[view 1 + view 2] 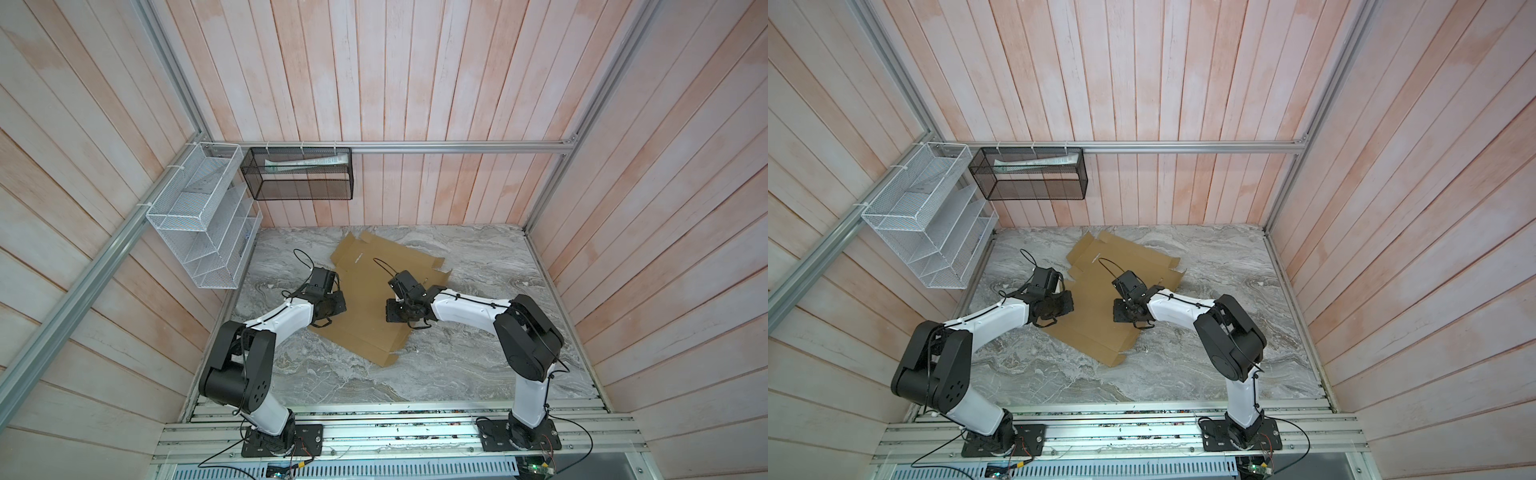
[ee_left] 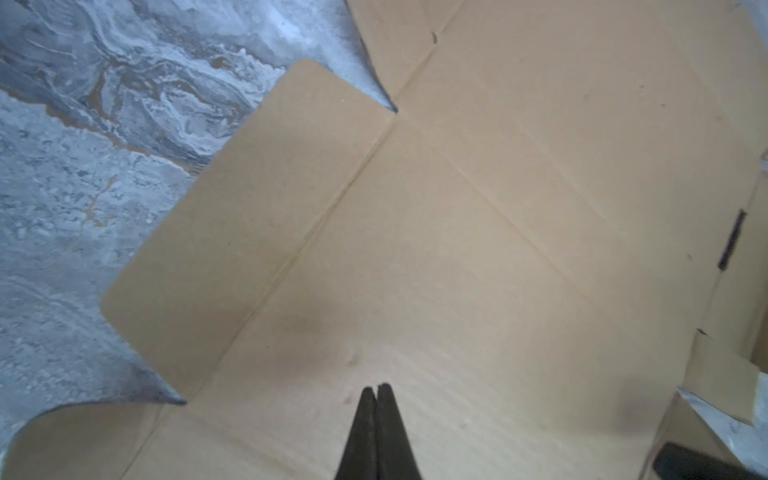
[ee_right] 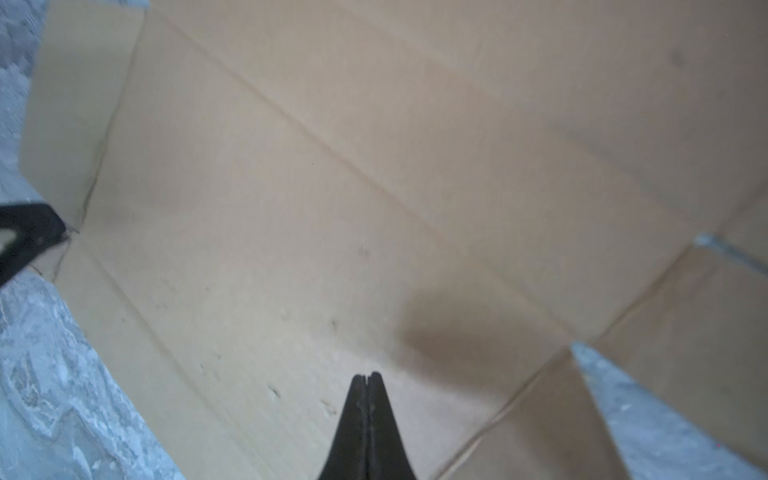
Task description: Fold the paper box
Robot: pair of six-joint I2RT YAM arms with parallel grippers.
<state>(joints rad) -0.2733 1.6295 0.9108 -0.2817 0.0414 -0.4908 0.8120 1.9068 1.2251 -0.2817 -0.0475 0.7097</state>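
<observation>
Paper box [image 1: 365,291], an unfolded tan cardboard sheet, lies flat on the grey marbled counter [image 1: 478,291], reaching from near its far edge toward the middle. We see the left gripper [image 2: 376,390] over the sheet's left side, fingers pressed together, holding nothing. The right gripper [image 3: 365,376] is over its right side, fingers likewise together. Whether either tip touches the cardboard we cannot tell. A white wire rack [image 1: 199,216] and black mesh basket [image 1: 299,174] hang above the far left corner.
</observation>
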